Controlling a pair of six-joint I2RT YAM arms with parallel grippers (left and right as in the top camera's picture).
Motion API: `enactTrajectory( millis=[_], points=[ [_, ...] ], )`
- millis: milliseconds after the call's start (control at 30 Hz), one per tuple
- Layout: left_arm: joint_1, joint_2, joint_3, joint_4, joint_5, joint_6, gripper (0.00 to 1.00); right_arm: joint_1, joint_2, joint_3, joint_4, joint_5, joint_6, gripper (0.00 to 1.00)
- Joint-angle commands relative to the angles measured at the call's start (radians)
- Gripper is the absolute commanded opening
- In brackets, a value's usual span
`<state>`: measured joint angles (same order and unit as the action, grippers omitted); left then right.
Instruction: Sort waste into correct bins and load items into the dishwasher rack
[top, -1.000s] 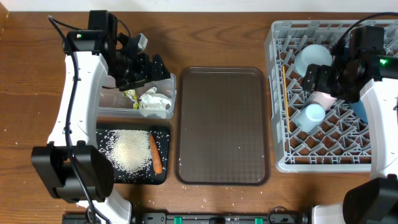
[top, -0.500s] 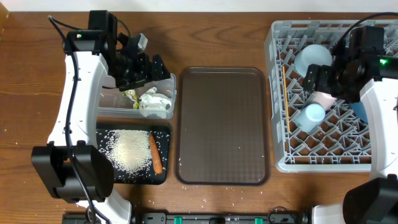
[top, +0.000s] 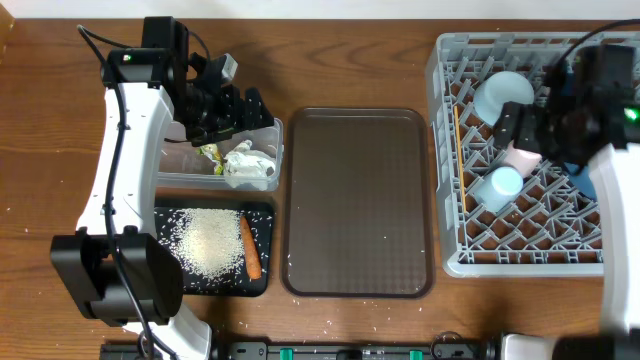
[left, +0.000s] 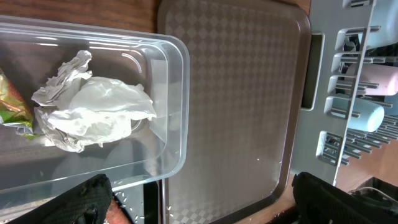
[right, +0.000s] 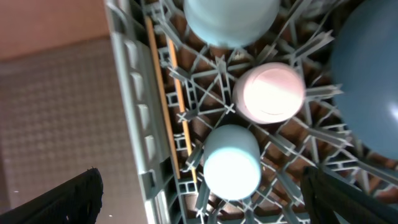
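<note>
dishwasher rack (top: 446, 215): 2 bowls (top: 503, 93), 1 pink cup (top: 521, 158), 1 blue cup (top: 499, 186), 2 chopsticks (right: 169, 93) | clear tub (left: 179, 93): 1 crumpled paper (left: 96, 112) | black tray (top: 263, 214): 1 carrot (top: 250, 248) | left gripper (top: 235, 115), right gripper (top: 520, 130): open, empty

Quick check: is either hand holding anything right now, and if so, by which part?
Nothing is held. The left hand hangs open over the tub, and the right hand hangs open over the rack. Nothing sits between the fingers of either.

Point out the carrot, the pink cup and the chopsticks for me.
carrot (top: 250, 247), overhead view, middle of its length.
pink cup (right: 268, 92), right wrist view, centre of its round upward face.
chopsticks (right: 160, 81), right wrist view, upper stretch of one stick.
</note>
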<state>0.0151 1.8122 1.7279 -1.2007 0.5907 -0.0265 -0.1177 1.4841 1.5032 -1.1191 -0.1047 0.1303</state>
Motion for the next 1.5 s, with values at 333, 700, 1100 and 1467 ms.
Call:
enactTrajectory(
  millis=[333, 700, 1100, 1467],
  points=[
    [0.002, 0.005, -0.006, -0.003, -0.008, -0.001, 0.95, 0.066, -0.549, 0.005, 0.000, 0.008, 0.011, 0.99],
    [0.002, 0.005, -0.006, -0.003, -0.008, -0.001, 0.95, 0.154, -0.811, 0.005, 0.000, 0.007, 0.011, 0.99],
    [0.002, 0.005, -0.006, -0.003, -0.008, -0.001, 0.95, 0.152, -0.950, -0.022, -0.071, 0.019, 0.011, 0.99],
    [0.002, 0.005, -0.006, -0.003, -0.008, -0.001, 0.95, 0.159, -1.293, -0.367, 0.039, 0.018, 0.012, 0.99]
  ],
)
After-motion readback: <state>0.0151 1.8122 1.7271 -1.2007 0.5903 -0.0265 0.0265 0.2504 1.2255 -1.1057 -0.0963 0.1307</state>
